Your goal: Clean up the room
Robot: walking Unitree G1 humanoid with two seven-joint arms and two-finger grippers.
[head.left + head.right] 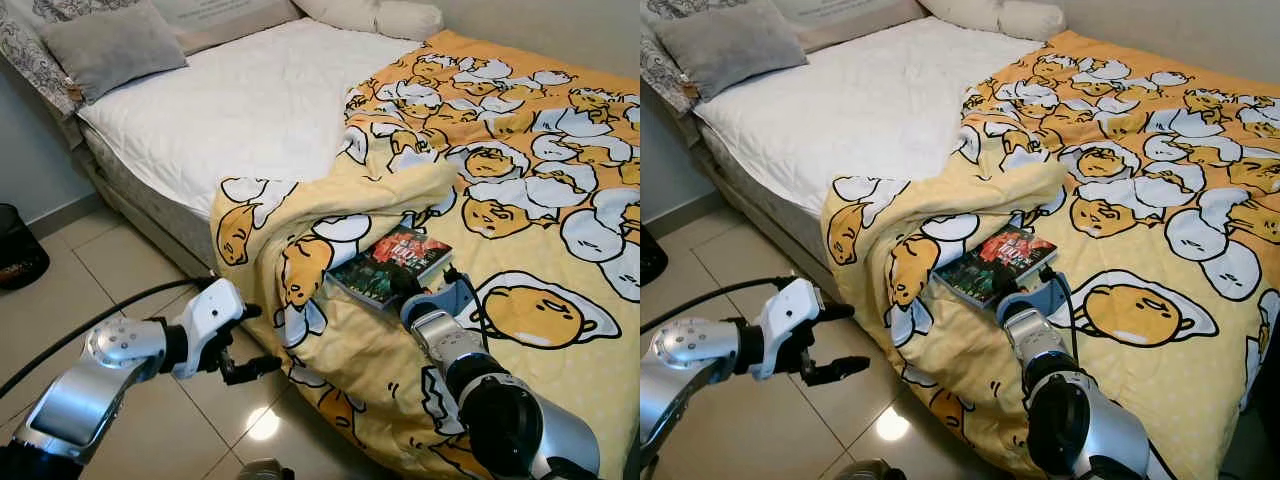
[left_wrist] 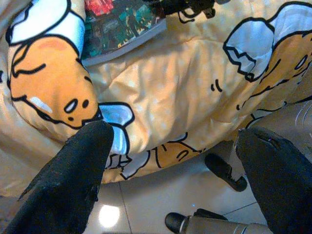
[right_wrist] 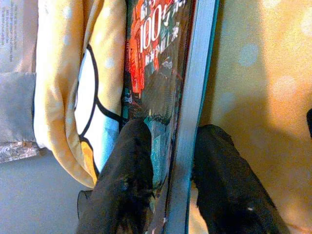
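1. A bed (image 1: 250,110) with a white sheet is seen, half covered by a yellow egg-print blanket (image 1: 540,200); tiled floor (image 1: 110,290) lies beside it.
2. The left gripper (image 1: 240,345) is held spread open above the floor, beside the hanging blanket edge.
3. The book (image 1: 390,265) lies on the blanket and is pinched at its edge by the right gripper (image 3: 168,161).

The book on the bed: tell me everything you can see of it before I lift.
The book is a closed paperback with a dark, glossy cover printed in red and teal, white lettering and pale page edges. It lies flat on the yellow egg-print blanket, just below a bunched fold. The right gripper straddles its near edge, one finger on the cover, the other beneath.
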